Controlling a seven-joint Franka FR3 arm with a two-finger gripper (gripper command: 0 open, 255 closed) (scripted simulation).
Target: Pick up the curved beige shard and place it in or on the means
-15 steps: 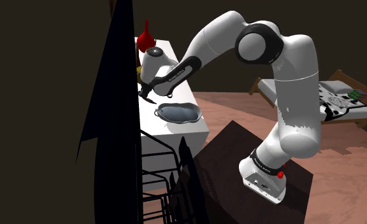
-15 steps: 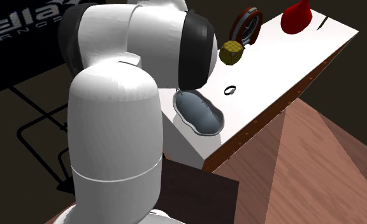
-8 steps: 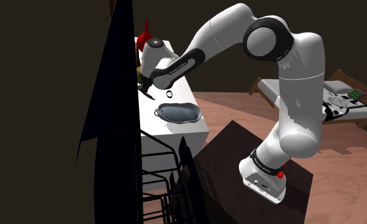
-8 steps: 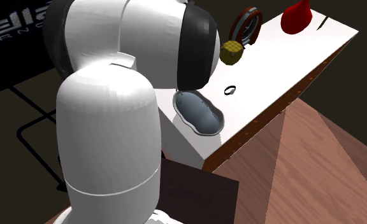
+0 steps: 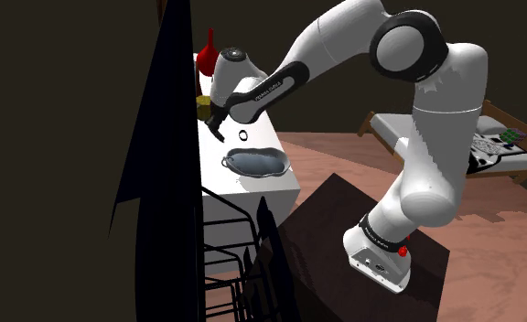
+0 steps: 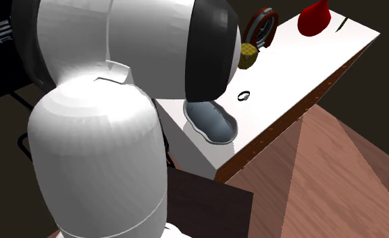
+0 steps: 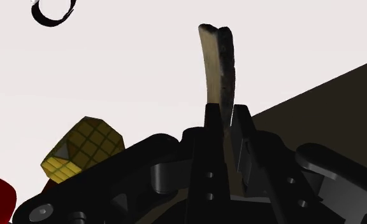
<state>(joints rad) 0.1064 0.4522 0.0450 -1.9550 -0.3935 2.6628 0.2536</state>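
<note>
We find the black gripper [image 7: 223,121] clamped on the thin curved beige shard [image 7: 213,63]. It is held above the white tabletop [image 6: 288,74], near the shallow grey scalloped dish [image 5: 255,163]. We advise carrying the shard level over that dish, lowering it close, then releasing gently.

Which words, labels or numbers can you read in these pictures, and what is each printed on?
Black panel: pale letters, cut off by the arm; no whole word can be read.
Forearm: a line of small pale lettering, too small to read.
No other text can be made out.
</note>
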